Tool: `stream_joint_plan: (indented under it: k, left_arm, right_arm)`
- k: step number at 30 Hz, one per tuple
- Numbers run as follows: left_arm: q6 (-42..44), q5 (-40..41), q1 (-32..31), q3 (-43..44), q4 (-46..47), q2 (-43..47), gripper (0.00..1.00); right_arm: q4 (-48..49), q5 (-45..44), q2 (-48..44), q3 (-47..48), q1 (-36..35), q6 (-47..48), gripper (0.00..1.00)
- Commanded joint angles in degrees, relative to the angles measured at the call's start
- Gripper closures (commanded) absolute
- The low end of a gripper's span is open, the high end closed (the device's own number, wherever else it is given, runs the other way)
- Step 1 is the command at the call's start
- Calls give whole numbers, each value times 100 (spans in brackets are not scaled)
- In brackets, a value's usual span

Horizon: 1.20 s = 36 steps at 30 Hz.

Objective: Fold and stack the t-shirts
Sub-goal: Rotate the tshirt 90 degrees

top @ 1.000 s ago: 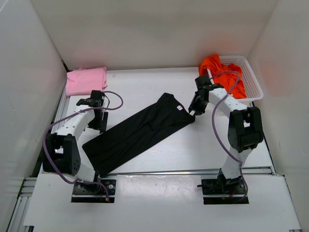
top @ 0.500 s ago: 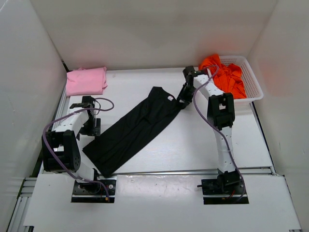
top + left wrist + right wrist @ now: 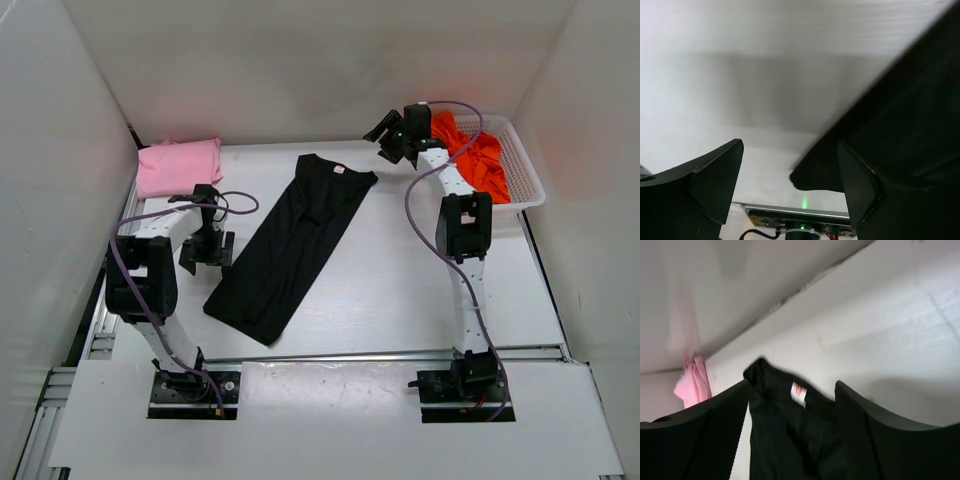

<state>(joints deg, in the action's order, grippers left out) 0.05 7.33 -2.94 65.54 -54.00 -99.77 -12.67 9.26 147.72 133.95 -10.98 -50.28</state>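
Left end effector (image 3: 790, 150), right end effector (image 3: 791, 385) spread, seemingly empty; white table (image 3: 400, 270), walls (image 3: 300, 70).

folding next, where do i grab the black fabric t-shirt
Probably the hem end nearest the arms, from the left: the black fabric t-shirt lies flat as a long strip, and the open left end effector sits beside that edge.
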Motion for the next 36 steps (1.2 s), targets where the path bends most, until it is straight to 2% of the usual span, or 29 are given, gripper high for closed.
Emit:
stream_joint_plan:
  k: [1, 4, 5, 6, 8, 9, 13, 14, 16, 19, 21, 25, 29, 30, 32, 36]
  left_arm:
    - [-5, -364, -66, 231, -49, 63, 13]
    - [-5, -224, 12, 21, 3, 343, 11]
    - [-5, -224, 126, 20, 3, 561, 10]
    - [-5, -224, 205, -58, 3, 703, 10]
    - [-5, -224, 398, -120, 3, 1010, 10]
    - [-5, -224, 608, -181, 3, 1368, 9]
    - [-5, -171, 1040, -480, 3, 2284, 6]
    - [-5, -119, 1111, -533, -66, 2443, 6]
    - [-5, -65, 1242, -708, -155, 2970, 6]
    - [-5, -13, 1296, -884, -295, 3610, 4]
    - [-5, -362, 1366, -885, -375, 3832, 4]
    - [-5, -311, 1489, -762, -427, 4018, 4]
    - [-5, -461, 1489, -648, -603, 4018, 5]
    - [-5, -461, 1489, -648, -603, 4018, 5]
    - [-5, -522, 1489, -648, -673, 4166, 5]
    - [-5, -645, 1489, -648, -621, 4396, 5]
  right_arm:
    - [-4, -64, -1577, -579, -150, 966, 25]
    - [-1218, -187, -2710, -1798, -290, 1371, 27]
    - [-1395, -240, -3027, -2785, -369, 1372, 27]
    - [-1501, -240, -3674, -3343, -543, 1372, 27]
    - [-1502, -292, -4301, -4451, -790, 1320, 27]
    - [-1502, -293, -4826, -5422, -1078, 1223, 27]
    - [-924, 172, -5578, -6977, -2002, 503, 29]
    - [-852, 173, -5657, -7110, -2422, 189, 31]
    - [-599, 348, -5658, -7374, -2767, -217, 36]
    - [17, 770, -5658, -7611, -3409, -1122, 37]
    - [387, 771, -5579, -7665, -3927, -1632, 38]
    - [914, 577, -5045, -7594, -4788, -2344, 39]
    - [1239, 700, -4446, -7445, -5089, -3354, 42]
    - [1501, 700, -4358, -7445, -5141, -3844, 42]
    - [1679, 648, -4182, -7506, -5387, -4103, 42]
    - [1188, 287, -3944, -7164, -5599, -4226, 42]
